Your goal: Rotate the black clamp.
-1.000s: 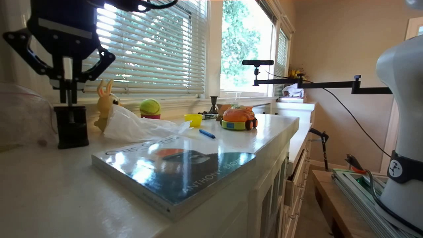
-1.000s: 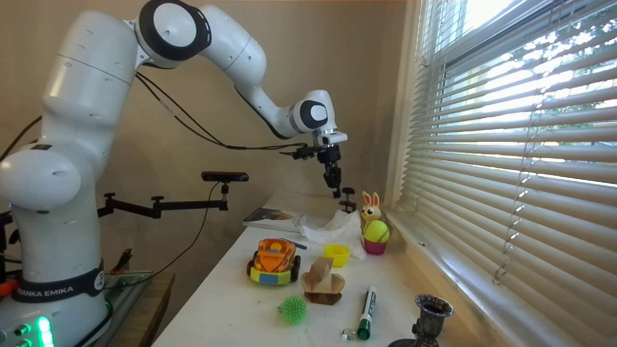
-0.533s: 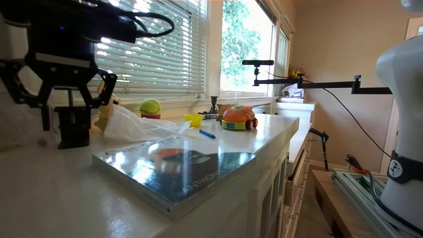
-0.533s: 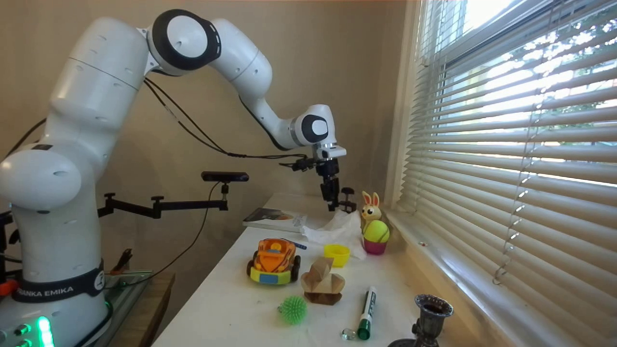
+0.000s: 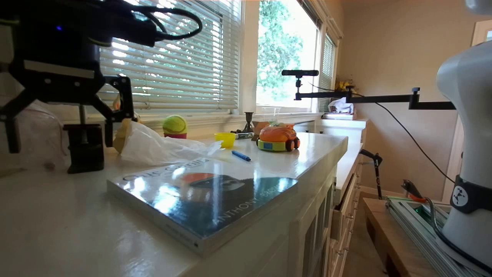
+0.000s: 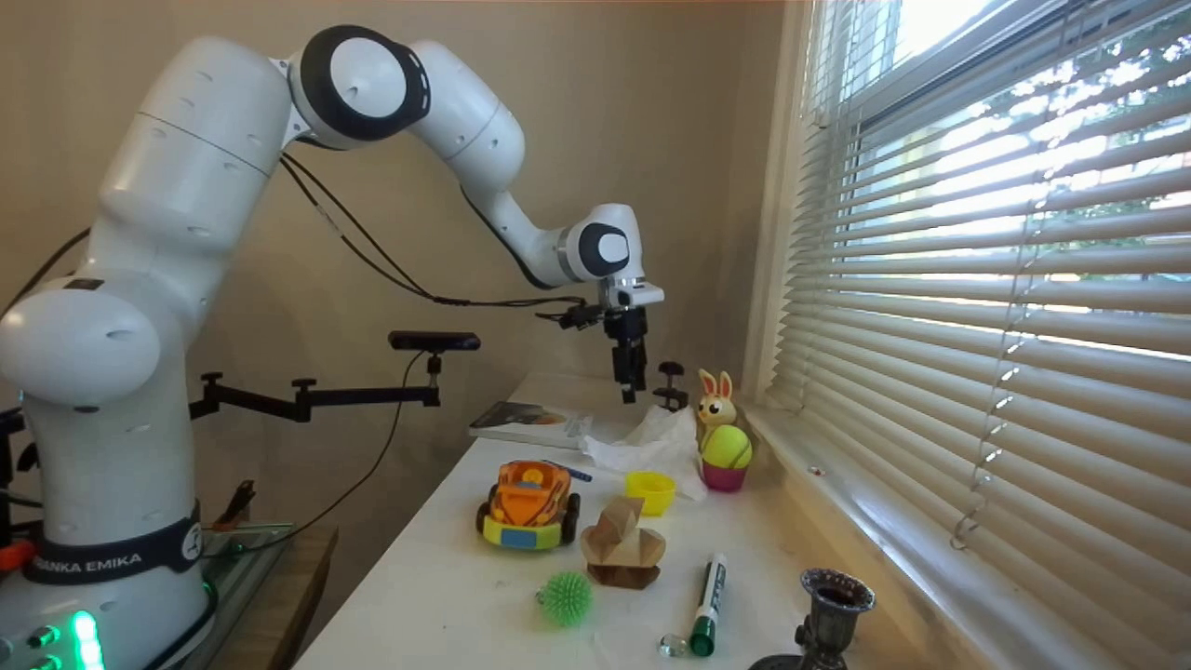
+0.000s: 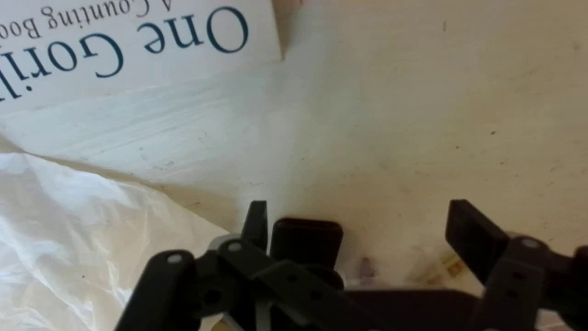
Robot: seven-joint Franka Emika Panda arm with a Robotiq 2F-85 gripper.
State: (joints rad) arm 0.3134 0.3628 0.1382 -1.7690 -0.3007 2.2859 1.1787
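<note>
The black clamp [image 6: 671,398] stands upright on the white counter, its round knob topmost. My gripper [image 6: 629,395] hangs just to the left of it there, pointing down and apart from it. In an exterior view the gripper [image 5: 61,136] is spread wide, with the clamp body [image 5: 87,154] showing within the span, nearer the right-hand finger; the knob is hidden. From the wrist, the clamp's dark block [image 7: 307,241] lies between the fingertips of the open gripper [image 7: 358,218], close to the left finger, partly covered by the linkage. Nothing is gripped.
A crumpled white bag [image 5: 157,148] and a book [image 5: 203,192] lie close by. The rabbit figure [image 6: 716,405] and yellow-green ball [image 6: 727,448] stand by the windowsill. Left of the clamp is a clear bag [image 5: 40,134]. An orange toy car [image 6: 530,507] stands farther along.
My gripper has come down from above the clamp and its fingers have gone from nearly shut to wide open. It has also shifted slightly left in both exterior views. The clamp looks unmoved.
</note>
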